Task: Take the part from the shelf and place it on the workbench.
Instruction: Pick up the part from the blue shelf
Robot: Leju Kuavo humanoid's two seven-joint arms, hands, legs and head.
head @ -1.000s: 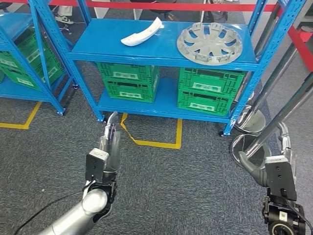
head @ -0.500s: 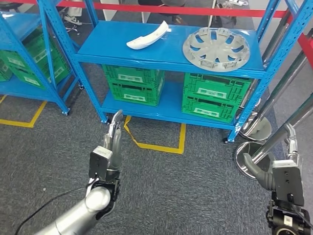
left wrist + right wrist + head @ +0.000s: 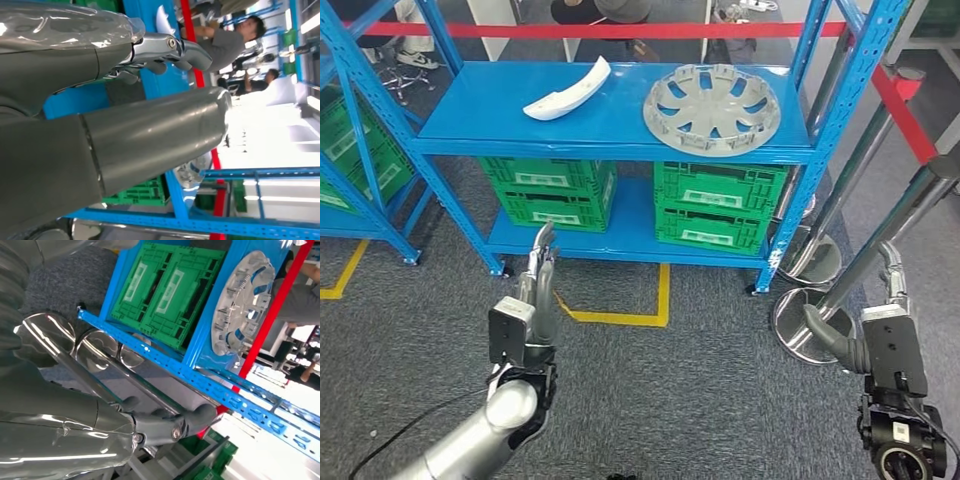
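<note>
A: Listing shelf [image 3: 622,150] contents, upper deck: white curved part [image 3: 567,92], lying flat toward the back left portion, one tip pointing at the rear edge. Untouched by either hand.

B: Noted. Beside it?

A: Grey wheel cover [image 3: 712,95], lying flat on the right half of the same deck, reaching close to the front edge; well apart from the white part. Also seen in the right wrist view [image 3: 241,302].

B: Lower deck?

A: Two stacks of two green crates, side by side: left stack [image 3: 546,190] under the white part, right stack [image 3: 720,205] under the wheel cover. Gap between them, blue deck showing.

B: Hands?

A: Left hand [image 3: 537,290]: raised over grey carpet [image 3: 682,390] in front of the shelf's left post, fingers straight and close together, pointing at the lower deck, holding nothing. Right hand [image 3: 860,330]: low at the right, beside chrome stanchion bases [image 3: 803,325]; thumb sticking out to the side, fingers extended, nothing held.

B: Floor markings?

A: Yellow tape outline [image 3: 622,318] on the carpet just ahead of the shelf's front edge, between the two hands.

B: Surroundings?

A: Red barrier band [image 3: 622,30] running behind the shelf; second blue rack [image 3: 358,150] with green crates at the left; people behind the barrier, partly visible.
</note>
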